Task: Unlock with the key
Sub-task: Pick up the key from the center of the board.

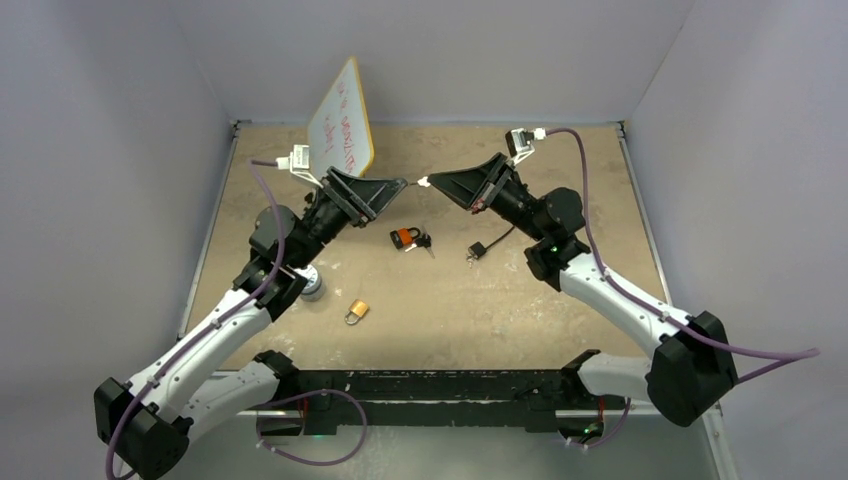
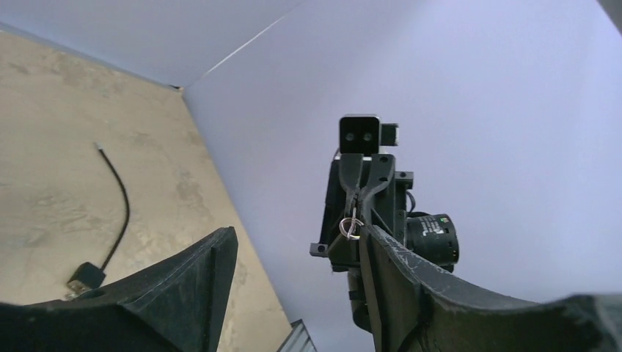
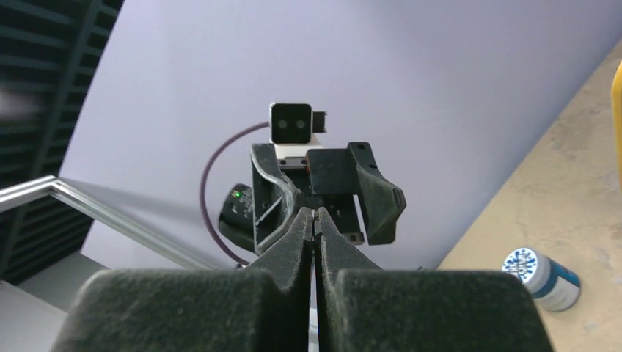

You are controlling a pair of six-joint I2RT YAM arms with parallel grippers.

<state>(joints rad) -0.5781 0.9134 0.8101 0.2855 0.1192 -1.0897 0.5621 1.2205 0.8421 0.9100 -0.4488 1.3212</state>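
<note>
Key-presenting step: right claw (image 1: 429, 183) clamps small silver ringed key (image 2: 350, 226) aloft, left claw (image 1: 399, 187) gapes empty; next likely requires handing key to left claw.

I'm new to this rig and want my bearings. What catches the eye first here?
The grippers face each other tip to tip in mid-air: the right gripper pinches a small ring, opposite the open left gripper. On the table below lie an orange padlock and a brass padlock.

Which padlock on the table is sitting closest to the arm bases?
The brass padlock, lying alone toward the near edge. The orange-and-black padlock and the small black padlock both lie farther back, around mid-table.
</note>
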